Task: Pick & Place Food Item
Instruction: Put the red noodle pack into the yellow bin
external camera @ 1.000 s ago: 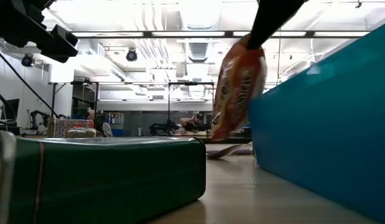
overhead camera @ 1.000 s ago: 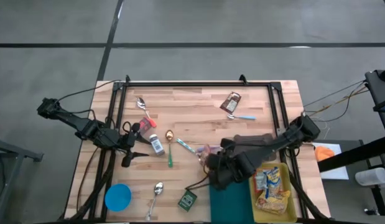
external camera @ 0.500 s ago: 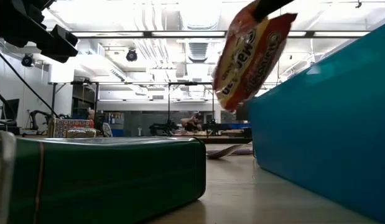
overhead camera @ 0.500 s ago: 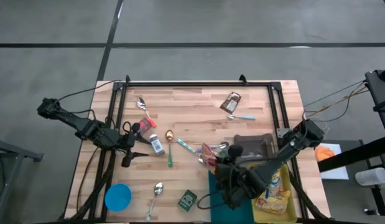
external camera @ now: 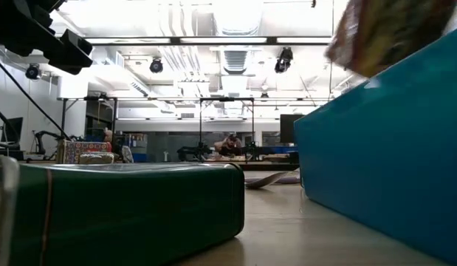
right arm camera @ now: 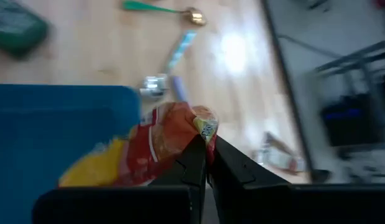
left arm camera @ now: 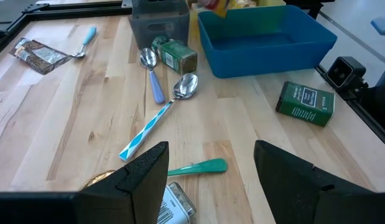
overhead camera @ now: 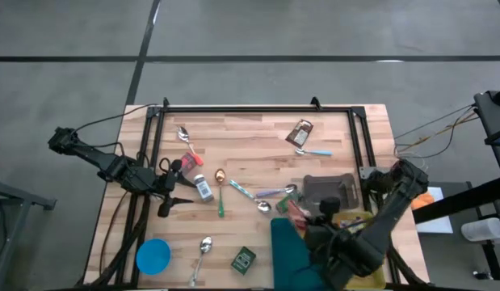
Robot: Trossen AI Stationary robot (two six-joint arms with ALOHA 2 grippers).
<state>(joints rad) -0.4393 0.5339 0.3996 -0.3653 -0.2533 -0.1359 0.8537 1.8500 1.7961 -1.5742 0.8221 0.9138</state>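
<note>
- Since half a second ago, my right gripper (right arm camera: 206, 163) has swung the snack bag (right arm camera: 156, 144) from beside the blue bin's (overhead camera: 292, 252) edge to above it; the left arm has not moved.
- My right gripper's fingers are pinched tight on the bag's top edge, so the red and yellow bag hangs over the bin.
- My left gripper (overhead camera: 175, 191) waits at the table's (overhead camera: 258, 137) left side with its fingers partly apart, holding nothing.
- Near the bin's far edge lie two spoons (left arm camera: 151, 73) and a small green tin (left arm camera: 174, 55) on its side, close beside a grey container (overhead camera: 330, 191).
- From above, the right arm covers much of the bin and the yellow bin (overhead camera: 356, 220) to its right, so I cannot see what the yellow one holds.
- My left wrist view shows the blue bin's inside bare, which the overhead view hides.
- From table height, I see only a blurred corner of the bag above the blue wall, and a green box (external camera: 125, 210) close to the lens.
- I count six spoons in the overhead view, one green box, one blue lid (overhead camera: 153, 256), one brown wrapper (overhead camera: 300, 132) and one small bottle (overhead camera: 203, 188).
</note>
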